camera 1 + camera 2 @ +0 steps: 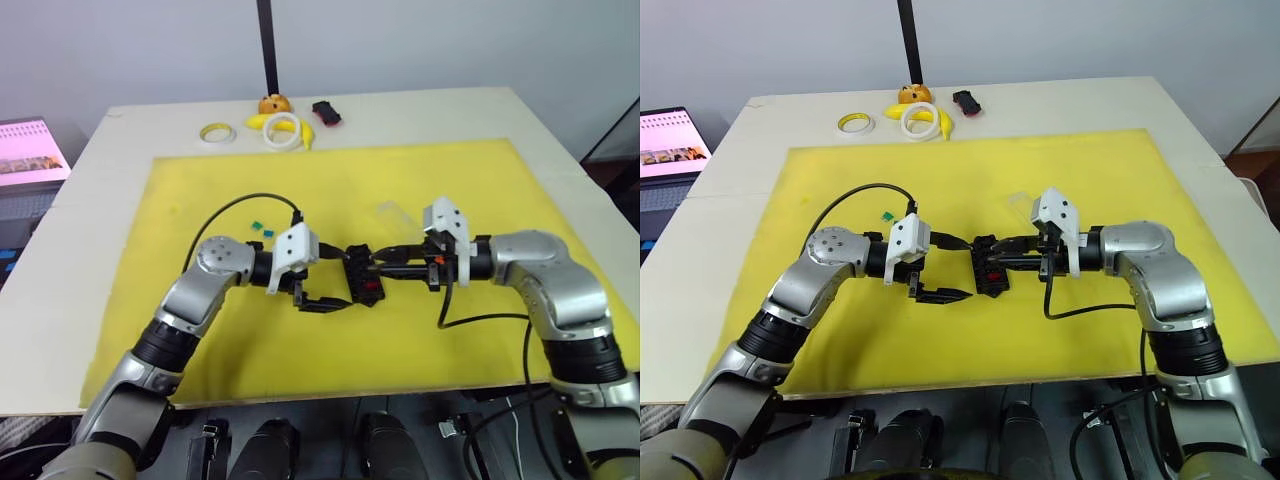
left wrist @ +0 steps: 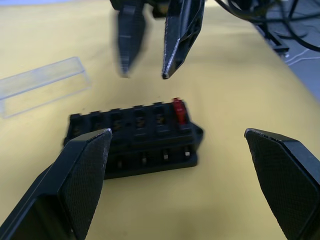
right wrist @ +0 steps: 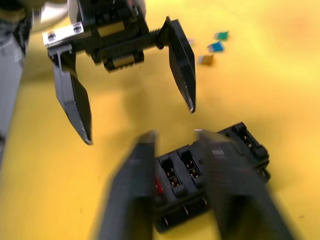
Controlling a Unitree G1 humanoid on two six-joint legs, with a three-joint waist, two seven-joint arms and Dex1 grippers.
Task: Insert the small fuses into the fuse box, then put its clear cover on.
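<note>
Centrally on the yellow mat (image 1: 200, 330), the left gripper (image 1: 958, 268) gapes wide at 9 o'clock of the fuse box (image 1: 991, 270), long axis running 12-to-6. Opposite, the right gripper (image 1: 1002, 249) stands narrowly parted. One red fuse (image 2: 178, 110) sits slotted.

The fuse box (image 2: 132, 137) is black, with 1 red fuse (image 2: 178, 110) in an end slot. The clear cover (image 2: 42, 85) is colourless. The loose small fuses (image 3: 214, 47) are teal, blue and orange. The mat (image 1: 450, 170) is plain yellow.
</note>
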